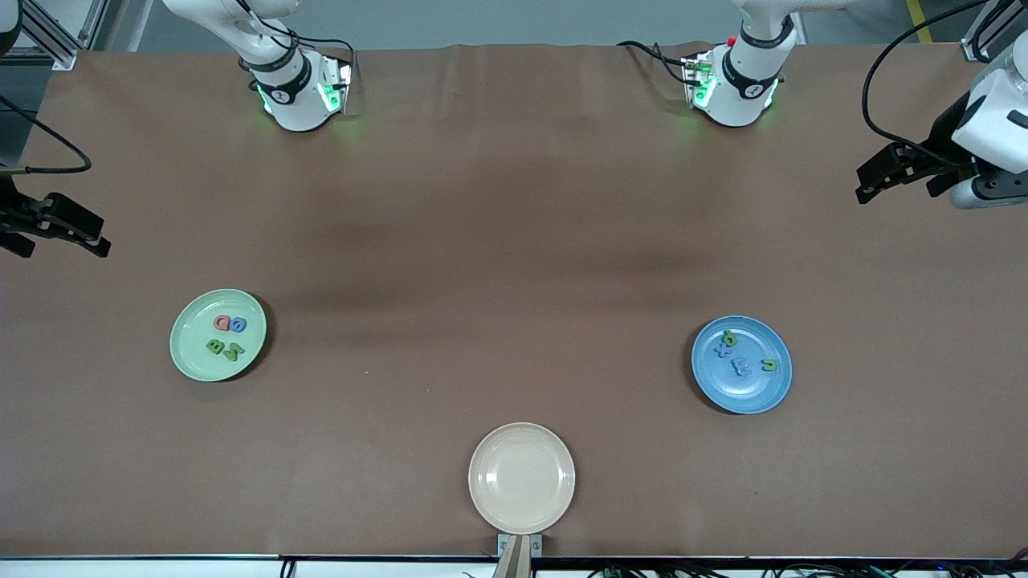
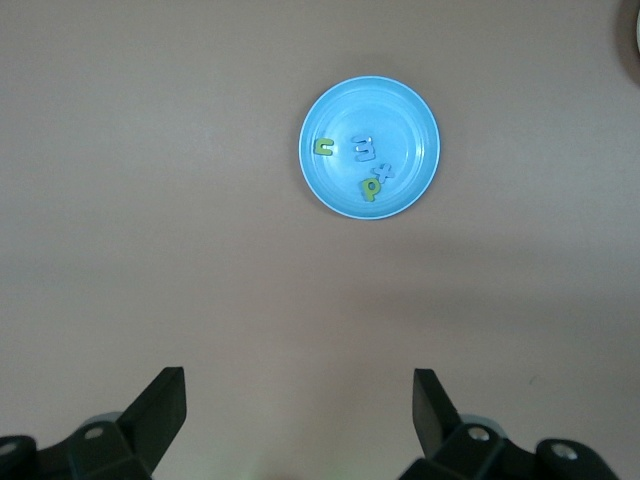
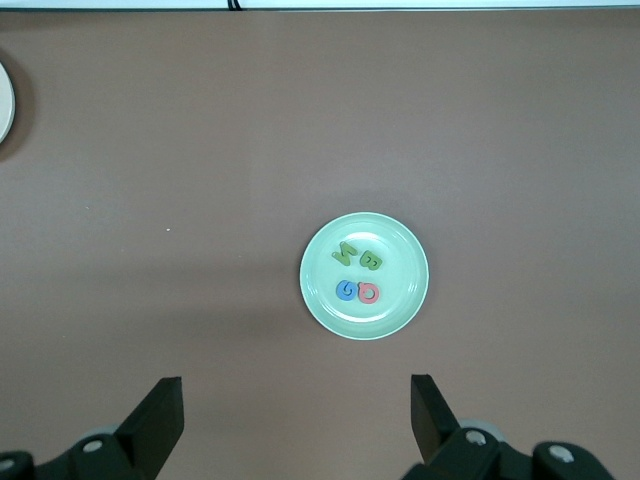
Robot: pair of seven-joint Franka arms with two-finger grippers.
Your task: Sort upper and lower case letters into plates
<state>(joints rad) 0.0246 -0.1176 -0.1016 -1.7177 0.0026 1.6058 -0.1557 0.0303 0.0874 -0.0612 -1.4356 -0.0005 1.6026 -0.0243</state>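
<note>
Letters already sit in both task plates, four in each, and none lies loose on the brown table, so you may judge the sorting done or close to it. Your pale green plate lies toward the right arm's end of the table and holds a red, a blue and two green letters; your blue plate lies toward the left arm's end with two green and two blue letters. Between them, nearest the front camera, the cream plate holds nothing. Your left gripper hangs at its own end of the table, well apart from the blue plate, fingers spread wide and empty; your right gripper mirrors it at the other end, equally wide and empty. Should any letter need moving, each arm is nearer its own plate, which lies straight ahead of its wrist camera.
</note>
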